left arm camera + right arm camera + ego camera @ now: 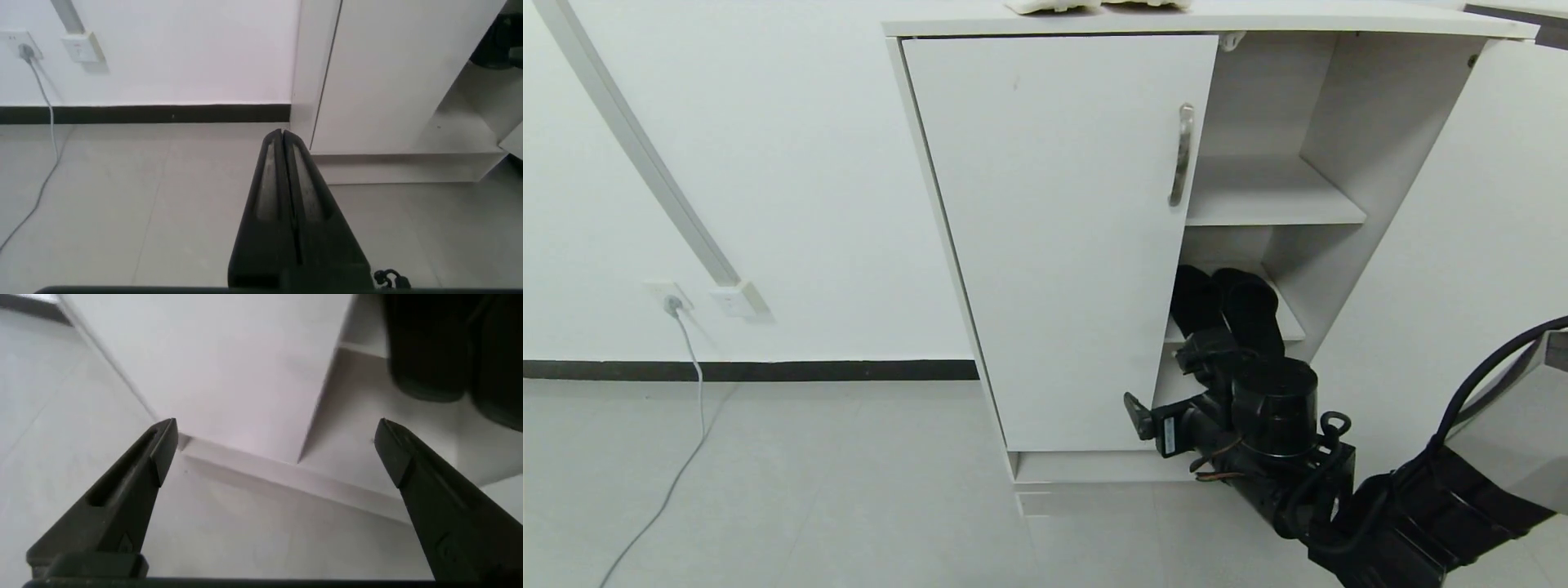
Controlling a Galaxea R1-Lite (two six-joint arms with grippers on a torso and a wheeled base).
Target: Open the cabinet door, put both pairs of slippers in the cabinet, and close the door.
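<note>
low in the right half of the head view: right gripper (276,429) just in front of the lower shelf (1290,331), fingers spread wide, gripping nothing. black slippers (1235,304) side by side on that shelf inside the cabinet (1388,122), right behind the fingertips; touching or not, cannot tell. right door (1470,245) swung open at the right edge, left door (1054,245) shut. left gripper (283,140) clenched on nothing, aimed over the floor (122,204) toward the cabinet's foot. at the top edge, centre: pale shapes (1094,5) on the cabinet top, probably the second pair, too cropped to be sure.

judged so: first pair in, grip let go. to do it well from here: draw straight back out of the opening before lifting, keeping the spread fingers away from the slippers so as not to drag them off the shelf, and away from the shut door's edge. only then rise toward the pale shapes.
</note>
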